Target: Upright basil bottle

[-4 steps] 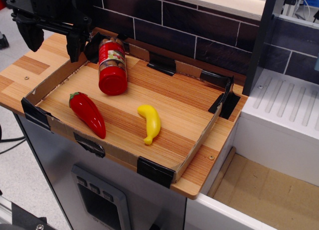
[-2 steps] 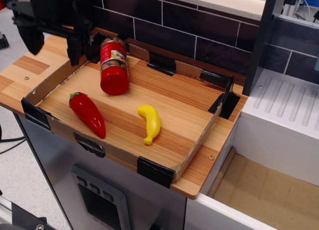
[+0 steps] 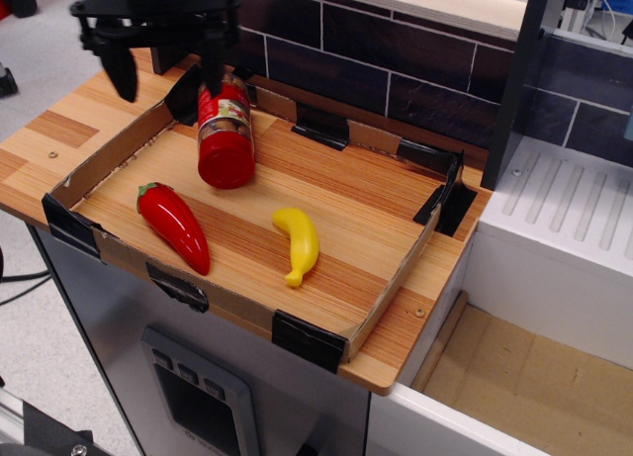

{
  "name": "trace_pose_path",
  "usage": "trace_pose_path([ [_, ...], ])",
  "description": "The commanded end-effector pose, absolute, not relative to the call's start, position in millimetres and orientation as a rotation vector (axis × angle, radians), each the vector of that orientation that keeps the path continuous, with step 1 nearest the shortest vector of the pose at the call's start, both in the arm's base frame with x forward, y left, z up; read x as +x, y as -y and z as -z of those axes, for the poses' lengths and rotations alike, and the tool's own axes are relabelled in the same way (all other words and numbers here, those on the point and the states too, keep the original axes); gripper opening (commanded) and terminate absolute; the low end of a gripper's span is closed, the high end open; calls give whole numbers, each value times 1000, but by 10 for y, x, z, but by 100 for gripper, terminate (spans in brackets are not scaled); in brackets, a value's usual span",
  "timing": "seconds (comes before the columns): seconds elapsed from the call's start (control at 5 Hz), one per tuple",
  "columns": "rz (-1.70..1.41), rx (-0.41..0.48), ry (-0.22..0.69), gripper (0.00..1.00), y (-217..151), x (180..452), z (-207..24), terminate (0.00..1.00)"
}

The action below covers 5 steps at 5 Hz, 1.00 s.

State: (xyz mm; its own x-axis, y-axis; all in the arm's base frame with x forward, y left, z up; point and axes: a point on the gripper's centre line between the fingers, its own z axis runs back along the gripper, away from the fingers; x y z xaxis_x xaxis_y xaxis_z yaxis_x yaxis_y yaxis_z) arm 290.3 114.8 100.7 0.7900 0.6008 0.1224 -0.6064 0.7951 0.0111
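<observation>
1 view is available, looking down at the desk (image 3: 45, 130) from the front right.

A shallow cardboard tray (image 3: 381, 298), its corners bound with black tape, is set on the wooden desk top against a dark tiled wall. 3 things are seen inside it.

The basil bottle (image 3: 224, 131) is found in the rear left part of the tray. It is lying on its side, not upright: the wide red cap (image 3: 225, 166) is turned toward the front and the base toward the rear wall of the tray. The label faces up. The task is therefore judged not yet done.

A red pepper (image 3: 174, 227) is laid near the front left edge, apart from the bottle. A yellow banana (image 3: 297, 242) is laid near the tray's middle, apart from both. Neither is judged to obstruct the bottle.

The hand (image 3: 163, 65) is held above the rear left corner of the tray, spread wide with nothing between its 2 dark fingers. 1 finger (image 3: 212, 75) appears just over the base end of the bottle; whether it touches cannot be told from this angle. The other finger is out over the desk, left of the tray wall.

The wide spread is judged to suit a grip across the bottle's body. The rounded body is expected to roll if nudged off centre, so a centred closing is advised.
</observation>
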Motion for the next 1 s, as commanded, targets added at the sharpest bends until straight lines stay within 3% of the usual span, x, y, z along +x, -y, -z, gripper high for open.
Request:
trace_pose_path([
  [0.0, -810, 58, 91, 100, -1122, 3202, -941, 0],
  [0.4, -856, 36, 83, 100, -1032, 3197, -783, 0],
  [0.8, -853, 78, 112, 100, -1032, 3173, -567, 0],
])
